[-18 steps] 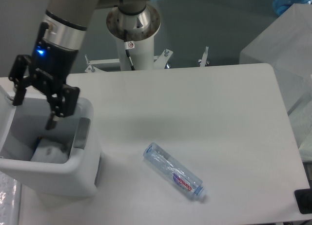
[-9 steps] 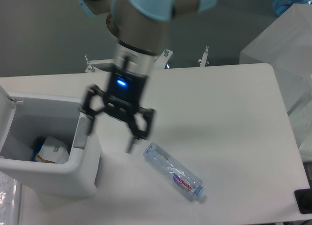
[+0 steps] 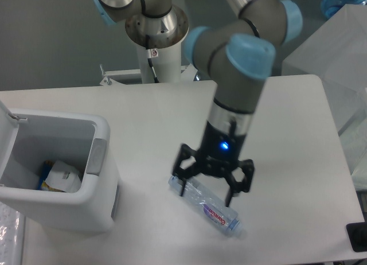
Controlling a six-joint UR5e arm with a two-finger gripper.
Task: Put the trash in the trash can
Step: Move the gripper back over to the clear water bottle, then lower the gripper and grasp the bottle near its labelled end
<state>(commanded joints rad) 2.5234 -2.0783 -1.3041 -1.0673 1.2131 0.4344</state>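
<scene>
Standing open on the left of the table (image 3: 275, 104), the bin (image 3: 86, 210) is being shown with its lid tipped back at the left edge and the wrapper (image 3: 62, 177) already lying at the bottom, beside some coloured scrap that cannot be made out. One piece of the trash is being counted as done, then. The bottle (image 3: 215, 212) is being left on the tabletop, lying on its side well apart from the bin, cap towards the lower right. The gripper (image 3: 206, 191) is being lowered towards it, fingers spread wide and still well above it; no contact is being made yet. Nothing is being carried. Remaining, by this reading: the bottle is to be clamped, lifted, carried left across the table and dropped into the bin.
</scene>
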